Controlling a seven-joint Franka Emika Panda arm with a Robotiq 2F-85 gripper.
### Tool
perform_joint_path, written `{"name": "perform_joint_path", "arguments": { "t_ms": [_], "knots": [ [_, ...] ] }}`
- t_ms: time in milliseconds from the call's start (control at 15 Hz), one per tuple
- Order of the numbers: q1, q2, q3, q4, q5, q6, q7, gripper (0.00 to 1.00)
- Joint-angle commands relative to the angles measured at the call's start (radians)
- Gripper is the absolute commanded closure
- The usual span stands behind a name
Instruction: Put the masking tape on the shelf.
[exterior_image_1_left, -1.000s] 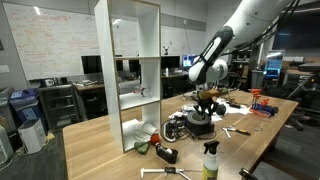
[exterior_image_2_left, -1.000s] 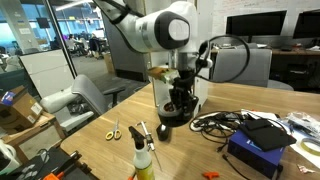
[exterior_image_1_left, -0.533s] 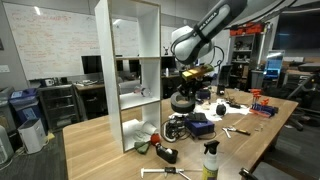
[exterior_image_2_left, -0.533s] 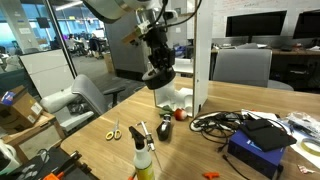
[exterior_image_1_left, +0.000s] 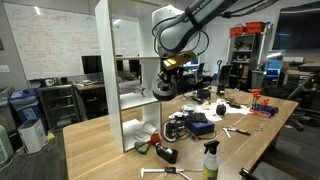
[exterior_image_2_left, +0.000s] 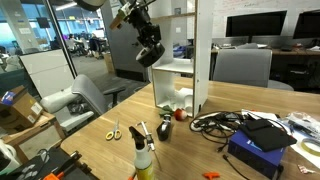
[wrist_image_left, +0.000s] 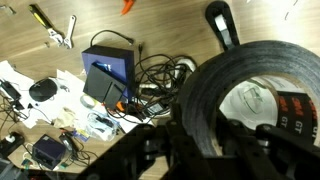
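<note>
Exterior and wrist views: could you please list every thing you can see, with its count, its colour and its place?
masking tape: one, dark, held in the air near the shelf
shelf: one, white with pale wood edges, standing on the table
table: one, pale wood, under the clutter
spray bottle: one, yellowish, near the table's edge
scissors: one pair, yellow handles, flat on the table
blue box: one, blue, on the table
cables: one tangle, black, beside the blue box
chairs: several, pale and dark, beside the table
gripper: one, black, raised, shut on the masking tape
</note>
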Motion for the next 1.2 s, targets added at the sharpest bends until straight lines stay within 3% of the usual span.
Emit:
{"name": "perform_joint_path", "arguments": {
  "t_ms": [0,400,867,1133],
  "knots": [
    [-0.001,0.027,0.012,0.039,-0.040,0.079,0.117,0.90],
    [0.024,0.182,0.005,0.130,-0.133,0.147,0.267,0.91],
    [0.097,0.471,-0.041,0.399,-0.115,0.090,0.195,0.92],
    [0.151,0.545,-0.100,0.532,-0.135,0.077,0.196,0.92]
  ]
}}
